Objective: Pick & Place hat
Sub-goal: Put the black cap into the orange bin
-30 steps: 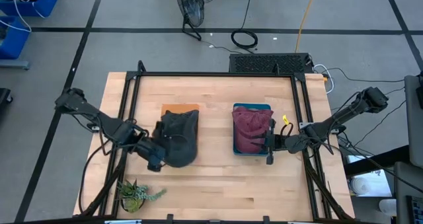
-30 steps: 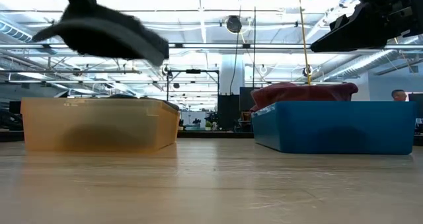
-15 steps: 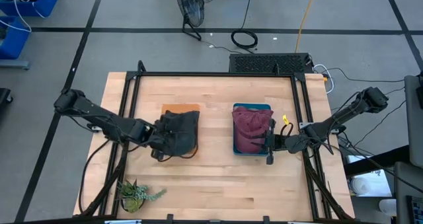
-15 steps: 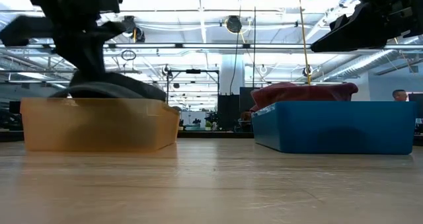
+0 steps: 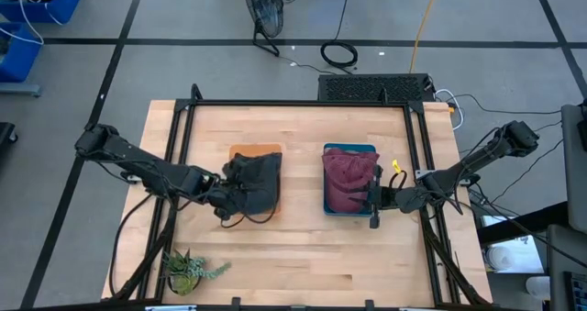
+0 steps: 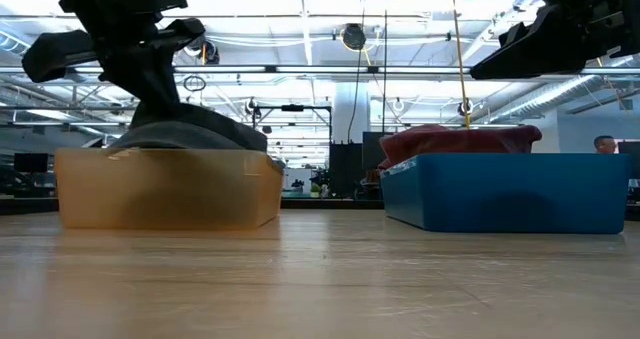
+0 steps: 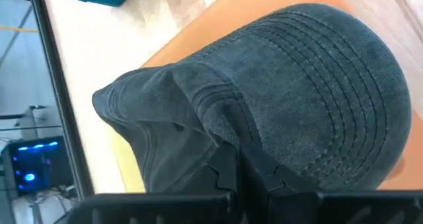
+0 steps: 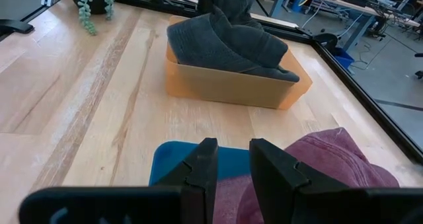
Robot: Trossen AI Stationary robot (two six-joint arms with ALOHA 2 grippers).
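The dark grey hat [image 5: 251,182] sits in the orange bin [image 8: 232,86], its crown above the rim and its brim inside the bin at the near end in the high view. The left claw [image 5: 226,201] is clamped tight on the hat's fabric at the hat's left side, pinching a fold as the left wrist view shows. Judging from this, the step in hand is the placing: the hat should be lowered until its weight rests fully on the bin floor, with the brim kept inside before the claw lets go, so nothing slides out onto the wooden surface [image 5: 303,247]. The right claw [image 5: 374,199] waits part-open at the blue bin [image 6: 510,191], above the maroon hat [image 5: 347,178], gripping nothing. A small potted plant [image 5: 186,271] stands near the front corner.
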